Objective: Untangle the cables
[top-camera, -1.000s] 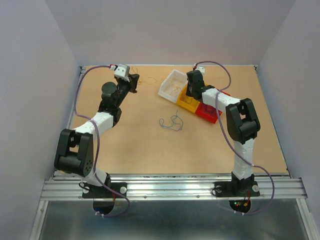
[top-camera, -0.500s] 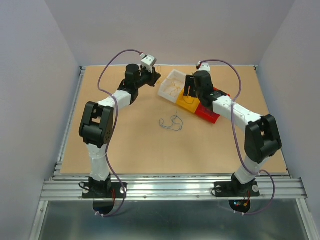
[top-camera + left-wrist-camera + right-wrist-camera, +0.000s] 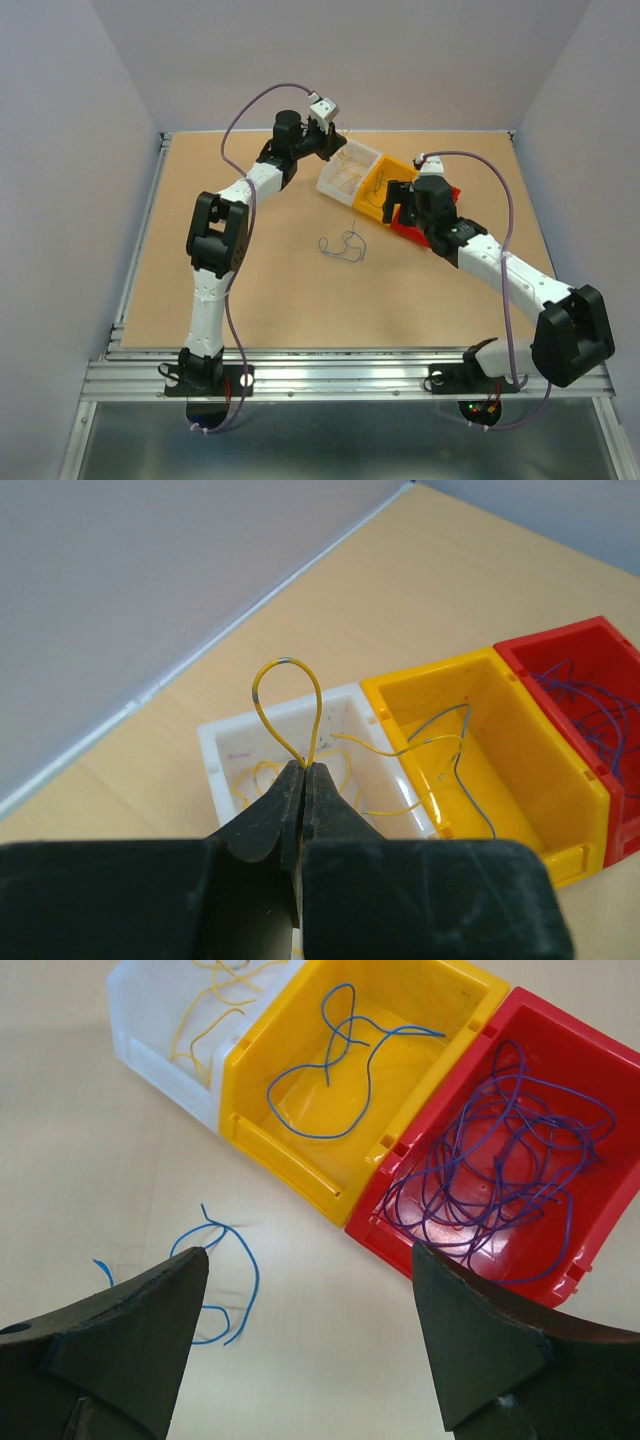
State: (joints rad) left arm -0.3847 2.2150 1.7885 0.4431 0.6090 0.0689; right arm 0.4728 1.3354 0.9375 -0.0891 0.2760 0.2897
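My left gripper is shut on a yellow cable, whose loop stands up above the jaws. It hangs over the white bin, which holds more yellow cables; in the top view the left gripper is at that bin's far edge. My right gripper is open and empty above the table, just in front of the bins. Blue cables lie loose on the table under its left finger and show as a small tangle from above.
Three bins stand in a row: the white bin, a yellow bin holding a blue cable, and a red bin with a heap of purple cables. The back wall rises just behind the left gripper.
The left arm has swung right from the far left to the white bin, still shut on the yellow cable. The right gripper has opened and drawn back from over the bins.
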